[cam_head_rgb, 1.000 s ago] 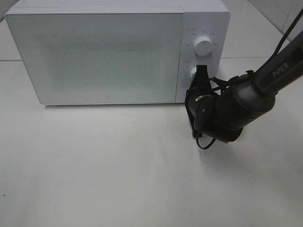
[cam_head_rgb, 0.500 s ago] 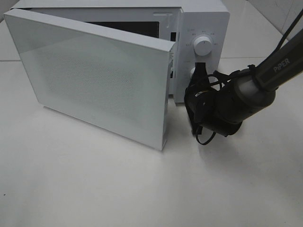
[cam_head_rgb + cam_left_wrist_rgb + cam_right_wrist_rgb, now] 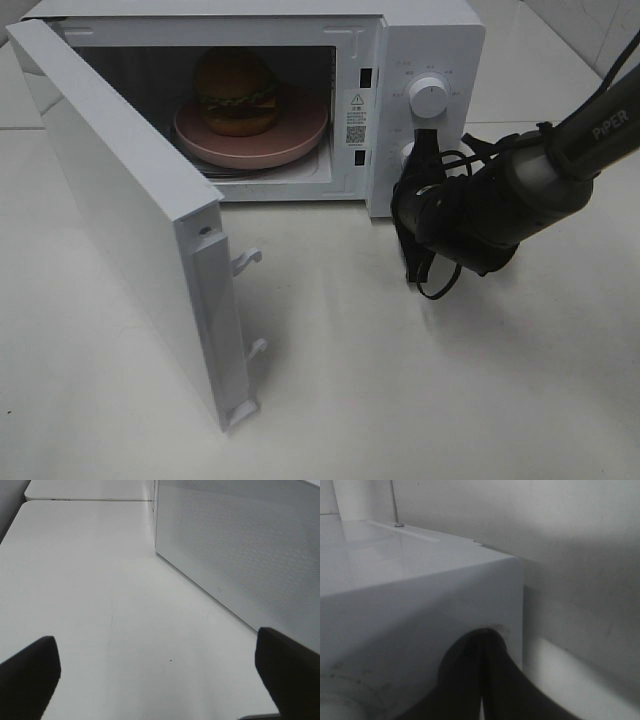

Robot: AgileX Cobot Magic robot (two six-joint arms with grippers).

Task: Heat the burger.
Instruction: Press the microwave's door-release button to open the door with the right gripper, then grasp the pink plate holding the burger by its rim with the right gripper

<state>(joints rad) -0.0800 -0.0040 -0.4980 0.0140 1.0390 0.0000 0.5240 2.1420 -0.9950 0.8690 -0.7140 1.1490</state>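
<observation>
Inside the white microwave [image 3: 430,40], your burger [image 3: 236,92] stands upright, top bun up, on a round pink plate [image 3: 300,142]. It is round, so no side is longer. The microwave door [image 3: 120,220] stands wide open over the white table [image 3: 400,380]. Your right gripper [image 3: 419,150] sits at the panel under the dial [image 3: 430,97], tips squeezed together, holding nothing. Your left gripper [image 3: 159,672] hangs low over the table by the door, fingers [image 3: 30,675] spread wide, empty.

Microwave [image 3: 425,40]: white. Its door [image 3: 240,545]: white with a fine grey dot mesh.
Inside microwave: burger [image 3: 236,92], golden-brown buns, green frill, yellow and dark layers; plate [image 3: 300,145], pink.
At microwave's knobs: right gripper [image 3: 423,145], black.
</observation>
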